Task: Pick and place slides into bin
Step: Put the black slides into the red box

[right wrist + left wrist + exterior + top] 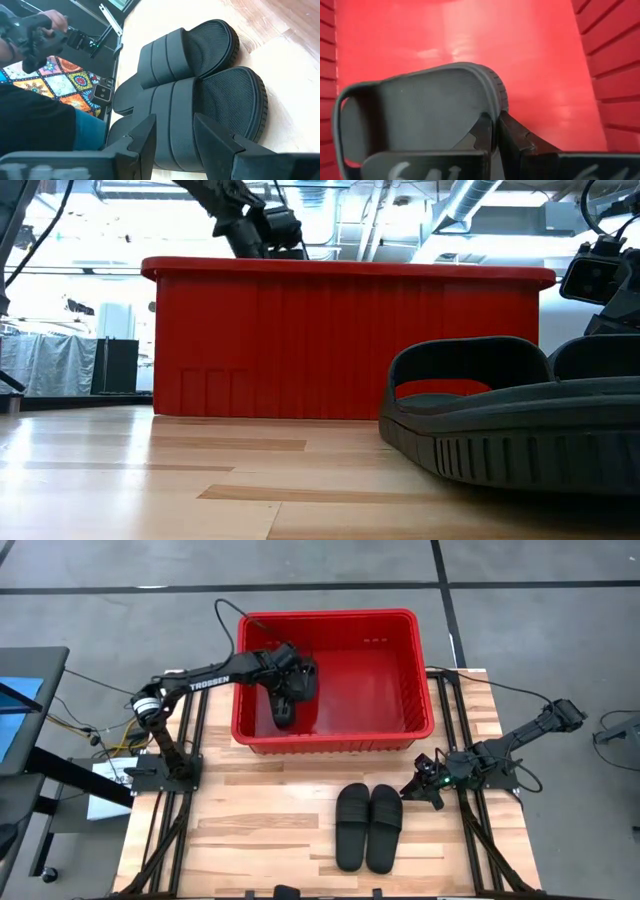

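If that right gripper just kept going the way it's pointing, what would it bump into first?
Most likely the nearer black slide of the pair on the table: the open right gripper points straight at its strap in the right wrist view. How far off it lies is unclear.

One red bin (330,735) sits in the upper middle of the high view. Three black slides are visible in all: one slide (283,705) lies inside the bin at its left side, at the end of the left arm, and two slides (368,826) lie side by side on the table in the lower middle of the frame. Two dark arms show, one at the left edge and one at the right. One person appears at the upper left of the right wrist view.
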Tool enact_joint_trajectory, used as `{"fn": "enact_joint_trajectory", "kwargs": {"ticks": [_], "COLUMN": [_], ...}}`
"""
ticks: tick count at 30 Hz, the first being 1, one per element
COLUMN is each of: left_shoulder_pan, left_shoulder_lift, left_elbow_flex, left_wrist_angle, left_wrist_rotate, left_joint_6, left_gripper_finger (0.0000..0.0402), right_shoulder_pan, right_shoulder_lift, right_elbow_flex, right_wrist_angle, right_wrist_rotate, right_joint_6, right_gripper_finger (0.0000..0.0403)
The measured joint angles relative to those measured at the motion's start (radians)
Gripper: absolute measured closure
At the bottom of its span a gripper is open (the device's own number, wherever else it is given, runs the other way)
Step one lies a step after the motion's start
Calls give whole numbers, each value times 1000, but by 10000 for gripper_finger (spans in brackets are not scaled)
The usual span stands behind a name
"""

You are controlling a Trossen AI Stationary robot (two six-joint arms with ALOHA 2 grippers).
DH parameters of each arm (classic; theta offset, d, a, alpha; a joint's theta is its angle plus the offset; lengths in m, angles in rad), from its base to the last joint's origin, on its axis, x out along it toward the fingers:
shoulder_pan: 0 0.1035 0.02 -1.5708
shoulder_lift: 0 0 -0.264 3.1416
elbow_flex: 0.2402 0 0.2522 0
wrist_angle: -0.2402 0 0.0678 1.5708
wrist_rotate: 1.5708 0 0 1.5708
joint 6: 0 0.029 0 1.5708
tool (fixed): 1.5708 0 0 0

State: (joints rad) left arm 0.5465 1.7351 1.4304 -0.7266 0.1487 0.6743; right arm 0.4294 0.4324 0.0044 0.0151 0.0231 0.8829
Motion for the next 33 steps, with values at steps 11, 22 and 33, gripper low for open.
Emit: {"fn": "enact_joint_trajectory", "kwargs": {"ticks": [11,22,33], "left_shoulder_pan": [3,2,2], "left_shoulder_lift": [0,0,0], "left_elbow_flex": [-101,-179,-179], "left_wrist_angle": [114,168,168], "left_wrist_rotate": [-11,-29,-5], "left_joint_6": [-19,-31,-89], "left_gripper_finger": [401,401,395], "right_shoulder_pan": [0,0,0], "right_shoulder_lift": [0,0,0], "right_elbow_flex": [0,0,0], "right_wrist_angle": [0,0,0], "right_wrist_rotate": [0,0,0], "right_joint_6": [0,0,0], "right_gripper_finger": [280,280,280]}}
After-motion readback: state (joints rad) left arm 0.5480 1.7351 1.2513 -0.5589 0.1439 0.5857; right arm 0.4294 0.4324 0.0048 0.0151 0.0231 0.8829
